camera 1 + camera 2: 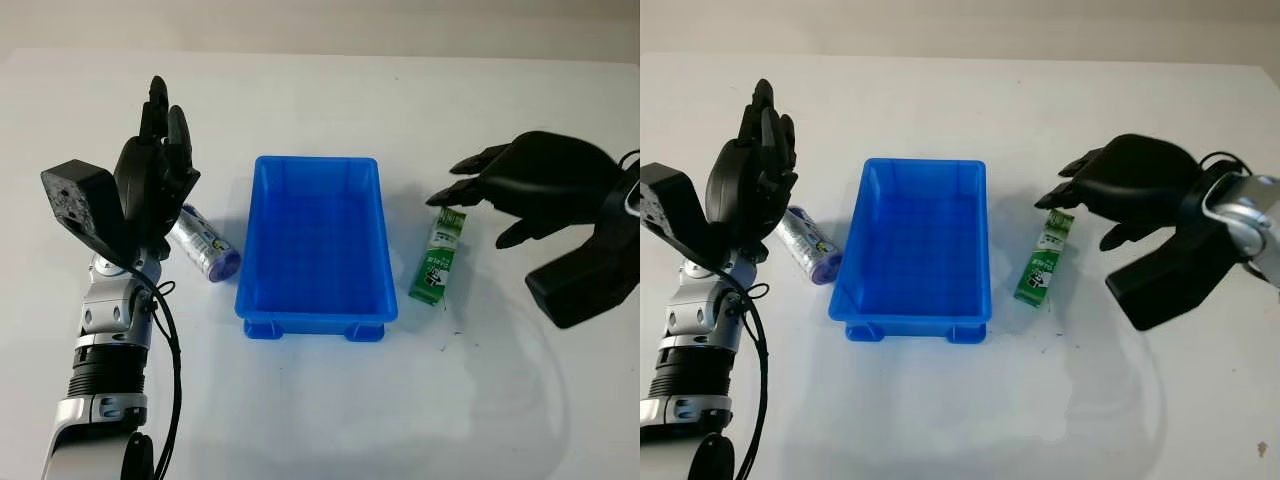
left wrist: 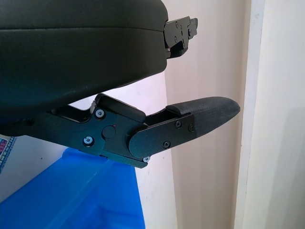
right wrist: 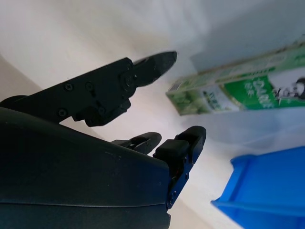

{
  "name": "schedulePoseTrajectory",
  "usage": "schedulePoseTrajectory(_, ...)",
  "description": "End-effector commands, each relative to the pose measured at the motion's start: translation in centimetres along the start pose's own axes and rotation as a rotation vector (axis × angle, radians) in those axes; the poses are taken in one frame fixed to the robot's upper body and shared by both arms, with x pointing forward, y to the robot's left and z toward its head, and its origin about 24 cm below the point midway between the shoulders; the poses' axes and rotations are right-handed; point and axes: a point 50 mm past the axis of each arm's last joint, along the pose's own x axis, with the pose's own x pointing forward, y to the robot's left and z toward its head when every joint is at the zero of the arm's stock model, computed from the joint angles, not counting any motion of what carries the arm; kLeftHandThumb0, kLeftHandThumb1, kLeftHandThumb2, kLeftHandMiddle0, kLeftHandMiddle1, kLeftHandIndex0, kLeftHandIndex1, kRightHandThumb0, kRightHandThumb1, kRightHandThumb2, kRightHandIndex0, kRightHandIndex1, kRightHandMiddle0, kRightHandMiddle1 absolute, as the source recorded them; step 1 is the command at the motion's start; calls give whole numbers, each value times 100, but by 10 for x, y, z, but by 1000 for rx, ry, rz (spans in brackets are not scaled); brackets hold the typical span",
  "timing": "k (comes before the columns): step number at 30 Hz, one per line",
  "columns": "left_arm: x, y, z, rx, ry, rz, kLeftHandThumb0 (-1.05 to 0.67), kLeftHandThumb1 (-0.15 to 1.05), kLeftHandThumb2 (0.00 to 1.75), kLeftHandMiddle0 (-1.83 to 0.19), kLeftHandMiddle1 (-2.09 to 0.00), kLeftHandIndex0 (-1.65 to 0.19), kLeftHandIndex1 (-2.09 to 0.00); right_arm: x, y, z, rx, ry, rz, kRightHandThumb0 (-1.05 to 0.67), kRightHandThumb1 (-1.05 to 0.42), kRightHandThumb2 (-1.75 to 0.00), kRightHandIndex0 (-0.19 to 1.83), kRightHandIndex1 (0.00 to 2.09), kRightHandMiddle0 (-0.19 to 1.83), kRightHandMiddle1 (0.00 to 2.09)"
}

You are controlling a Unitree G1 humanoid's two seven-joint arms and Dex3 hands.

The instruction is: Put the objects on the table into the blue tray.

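White tabletop [image 1: 320,420] spreads across the whole scene, with a paler wall band along its far edge. At the middle sits the blue tray [image 1: 316,246], its long sides running near to far — nothing lies inside it.

Left of the tray, just beside its wall, a small cylindrical tube [image 1: 201,243] with a purple cap lies on its side, angled with the cap toward the near right. The left hand [image 1: 158,165] stands raised over the far end of that tube, open, holding nothing, fingers pointing up and away.

Right of the tray lies a green-and-white carton [image 1: 438,260], flat on the table and slightly apart from the tray wall. The right hand [image 1: 520,185] hovers at the carton's far end — open, holding nothing, its fingertips [image 3: 157,62] just beside the box end; whether they touch it cannot be told.
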Motion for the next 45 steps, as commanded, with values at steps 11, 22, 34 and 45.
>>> schedulePoseTrajectory(11, 3, 3, 7, 18, -22, -6, -75, 105, 73, 19, 0, 19, 0, 0, 14, 5, 69, -94, -79, -23, -91, -7, 51, 13, 56, 13)
schedulePoseTrajectory(22, 3, 2, 7, 20, -26, -6, -76, 105, 72, 19, 0, 19, 0, -2, 19, 13, 140, -147, -73, -23, -104, -11, 10, 104, 4, 113)
schedulePoseTrajectory(34, 2, 3, 7, 22, -21, -7, -75, 105, 73, 19, 0, 19, 0, -1, 33, 22, 146, -180, -37, -23, -99, -5, -10, 144, -3, 138)
schedulePoseTrajectory(45, 1, 4, 6, 22, -24, -10, -75, 105, 72, 19, 0, 19, 0, 6, 46, 30, 133, -211, -40, -26, -100, -5, 1, 161, 5, 149)
